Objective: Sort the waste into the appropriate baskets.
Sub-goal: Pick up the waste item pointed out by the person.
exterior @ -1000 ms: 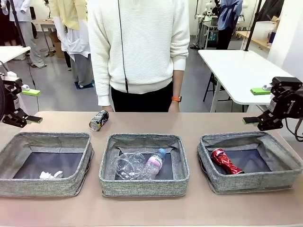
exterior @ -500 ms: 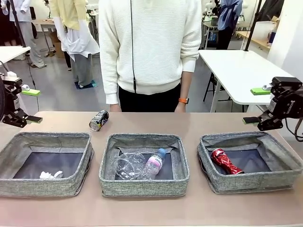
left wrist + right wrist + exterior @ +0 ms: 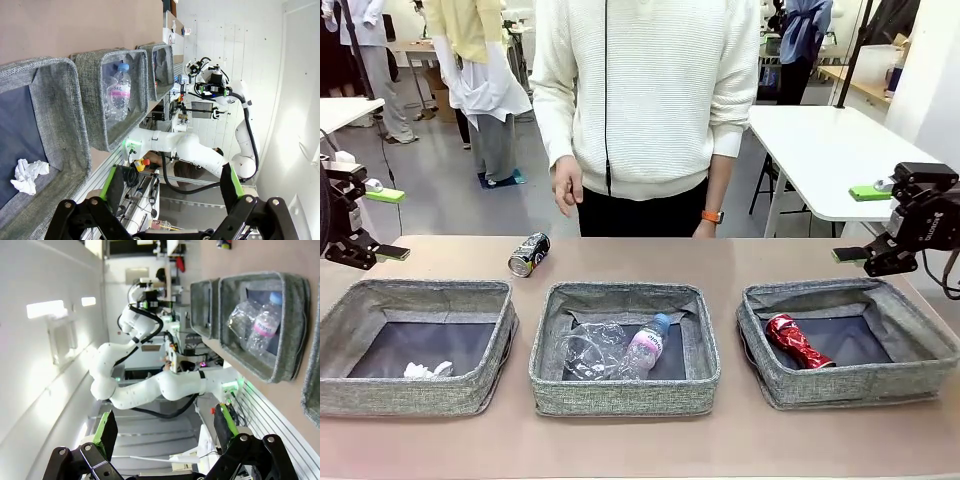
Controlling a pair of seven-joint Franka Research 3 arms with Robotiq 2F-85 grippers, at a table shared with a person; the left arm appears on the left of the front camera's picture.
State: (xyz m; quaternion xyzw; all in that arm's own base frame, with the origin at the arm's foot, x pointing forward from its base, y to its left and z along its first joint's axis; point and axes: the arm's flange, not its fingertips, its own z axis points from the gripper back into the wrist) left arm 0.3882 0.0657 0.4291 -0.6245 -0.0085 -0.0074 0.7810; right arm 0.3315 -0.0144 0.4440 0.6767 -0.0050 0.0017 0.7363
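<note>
A beige table is seen from the robot's side, with three rectangular, low, grey woven-fabric baskets set in a row. The left basket (image 3: 420, 345) holds a small crumpled white paper ball (image 3: 427, 370). In the middle basket (image 3: 625, 345), a clear plastic cup (image 3: 588, 350) and a clear plastic bottle with a pink label and blue cap (image 3: 648, 345) lie touching. The right basket (image 3: 845, 340) holds a dented red can (image 3: 797, 340).

One item is left unsorted: a black-silver can (image 3: 528, 254) lies on its side on the bare table, just beyond the gap between the left and middle baskets. A person in a white jumper stands at the far edge, one hand (image 3: 566, 185) raised above the table.

The left gripper (image 3: 380, 224) is held at the table's left edge and the right gripper (image 3: 865, 222) at its right edge; both are spread wide and hold nothing.

The remaining step is judged to be carrying this can to the right basket beside the red can. The left gripper is nearer. The can should be approached from above, with the fingers set across its round body so that it is not rolled away, and watch kept on the person's hand.
</note>
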